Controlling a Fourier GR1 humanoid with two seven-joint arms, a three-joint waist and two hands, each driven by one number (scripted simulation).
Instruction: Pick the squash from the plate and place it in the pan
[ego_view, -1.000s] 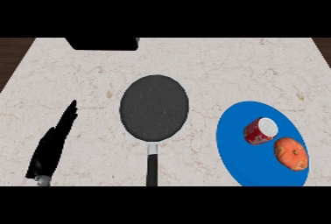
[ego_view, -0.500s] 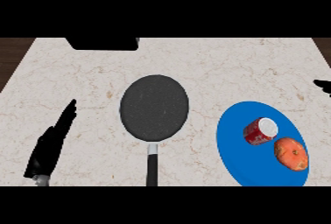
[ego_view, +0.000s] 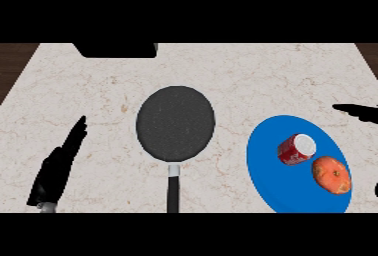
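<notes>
I look steeply down on a pale marbled counter (ego_view: 244, 75). A black pan (ego_view: 176, 123) lies near the middle, round and dark, its handle (ego_view: 173, 192) running straight toward me to the lower edge of the view. Nothing lies in the pan.

To the right of the pan sits a blue plate (ego_view: 269, 165), clear of the pan with a strip of counter between them. Two things rest on the plate. The squash (ego_view: 332, 174), orange-red and rounded, lies on the plate's right side, toward me. Just beside it, up and to the left, a red can (ego_view: 296, 149) lies tipped over with its white end facing up and right. Whether the two touch I cannot tell.

My left hand (ego_view: 59, 167) rests at the lower left of the counter, well apart from the pan, its fingers straight and together, pointing away from me and holding nothing.

My right hand (ego_view: 359, 112) shows only as dark fingertips at the right edge, above the plate's upper right and not touching it. They look straight and hold nothing.

A dark block (ego_view: 118, 49) sits at the counter's far edge, upper left.
</notes>
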